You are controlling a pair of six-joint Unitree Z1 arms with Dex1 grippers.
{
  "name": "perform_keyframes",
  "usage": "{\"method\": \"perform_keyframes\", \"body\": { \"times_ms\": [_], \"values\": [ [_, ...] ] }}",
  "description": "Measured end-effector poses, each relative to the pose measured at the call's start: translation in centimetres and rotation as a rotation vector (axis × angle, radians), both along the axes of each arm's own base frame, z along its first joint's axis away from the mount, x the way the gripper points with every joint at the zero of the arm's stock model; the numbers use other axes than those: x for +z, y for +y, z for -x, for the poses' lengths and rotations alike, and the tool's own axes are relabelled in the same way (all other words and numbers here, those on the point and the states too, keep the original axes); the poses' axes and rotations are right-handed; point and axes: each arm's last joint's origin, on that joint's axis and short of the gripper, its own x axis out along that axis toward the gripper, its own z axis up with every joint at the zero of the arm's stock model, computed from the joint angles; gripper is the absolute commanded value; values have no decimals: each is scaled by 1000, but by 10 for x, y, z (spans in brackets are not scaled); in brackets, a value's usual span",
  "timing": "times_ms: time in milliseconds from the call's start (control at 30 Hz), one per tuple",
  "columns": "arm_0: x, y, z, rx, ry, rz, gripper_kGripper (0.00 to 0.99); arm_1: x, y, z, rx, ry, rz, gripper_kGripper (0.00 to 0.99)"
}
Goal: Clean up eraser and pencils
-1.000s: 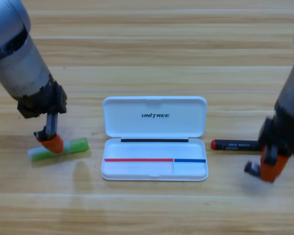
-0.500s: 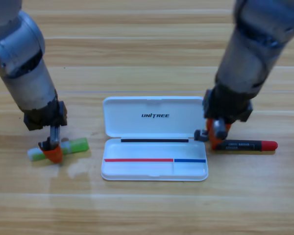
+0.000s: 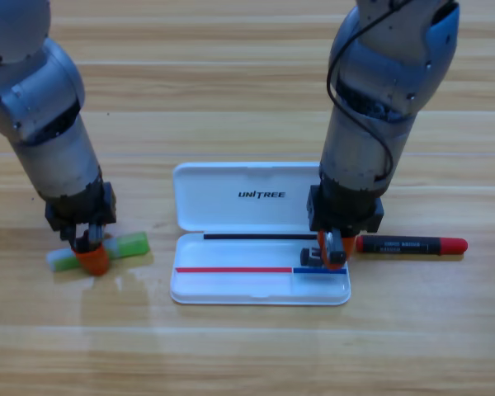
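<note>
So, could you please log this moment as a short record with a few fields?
case: white case open, lid laid back, mid-table
left gripper: left gripper down on the pale green pencil, left of the case
right gripper: right gripper over the case's lower right compartment, a small dark item at its tip, likely the eraser
red-and-black pencil: red-and-black pencil flat on the table, right of the case, untouched
</note>
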Motion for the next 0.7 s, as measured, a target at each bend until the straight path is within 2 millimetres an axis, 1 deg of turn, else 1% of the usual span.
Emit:
{"method": "perform_keyframes", "body": {
  "times_ms": [33,67,100,233,267,300,367,400,433,500,533,567,633,700],
  "values": [
    [0,0,0,0,1,-1,282,-2,1,0,0,2,2,0],
    [-1,0,1,0,2,-2,84,-3,2,-1,1,2,2,0],
    [-1,0,1,-1,2,-3,0,-4,3,-2,1,3,4,0],
    [-1,2,0,-7,-14,-34,0,-14,6,-4,1,14,19,0],
    [-1,2,-1,-5,-19,-41,0,-14,6,-4,1,14,20,67],
    [-1,3,-1,-3,-24,-48,0,-14,6,-4,1,13,19,193],
    [2,3,-1,-2,-21,-64,0,-14,6,-4,1,13,18,390],
    [6,4,0,-2,-14,-73,0,-14,6,-4,1,13,18,520],
    [12,5,1,-2,-8,-82,0,-14,6,-4,2,12,18,621],
    [28,5,1,0,-25,-83,0,-14,6,-4,2,12,18,759],
    [37,6,1,1,-39,-79,0,-14,6,-4,2,12,18,804],
    [47,6,1,2,-57,-71,0,-13,6,-4,2,12,18,821],
    [61,7,3,2,-80,-57,0,-13,6,-4,2,12,18,825],
    [68,8,7,1,-89,-54,0,-11,5,-3,3,11,19,833]
  ]
}}
